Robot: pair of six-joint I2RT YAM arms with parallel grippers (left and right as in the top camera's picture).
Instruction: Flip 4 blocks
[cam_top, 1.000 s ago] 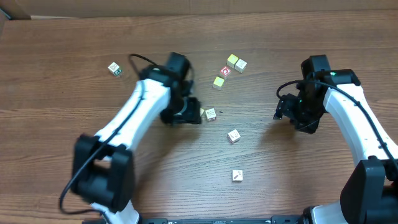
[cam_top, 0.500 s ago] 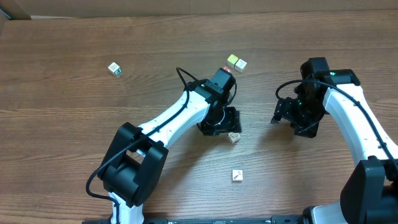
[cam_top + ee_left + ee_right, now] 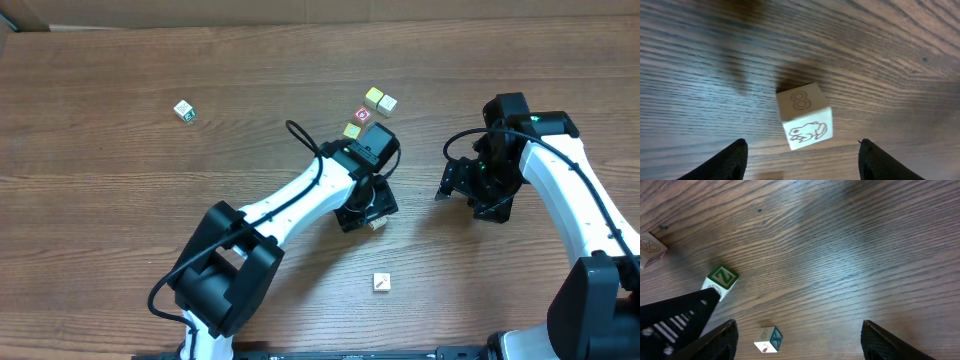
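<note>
Far left, a lone white cube with green marks (image 3: 183,110) lies well apart from the action and looks to be at no risk.

Near the middle, the left fingers (image 3: 732,161) stand released, spread wide to either side of a small pale-wood cube (image 3: 805,116). Neither finger touches it. The cube sits askew to the fingers, so I judge that closing from here could catch a corner before a face. That would spin or skid it across the brown wood-grain counter (image 3: 900,60) rather than pinch it.

The cube has a frog outline printed on top and a brown 8 on its side. It is far smaller than the fingers and looks light and smooth-sided, so a shallow or off-centre pinch might let it pop out mid-turn or settle on the wrong face.

From overhead the pale-wood cube (image 3: 377,224) is almost hidden beneath the left arm, with only a corner showing. Near it, toward the far edge, sit a yellowish cube (image 3: 352,130), a cube with a red-and-white ring face (image 3: 362,116) and a pair of cream cubes (image 3: 373,96). A wide sweep of the arm could knock them.

Further right, the right fingers (image 3: 890,342) hang released and empty over bare counter, well apart from the pale-wood cube. I see trouble there only if both arms crowd the middle.
</note>
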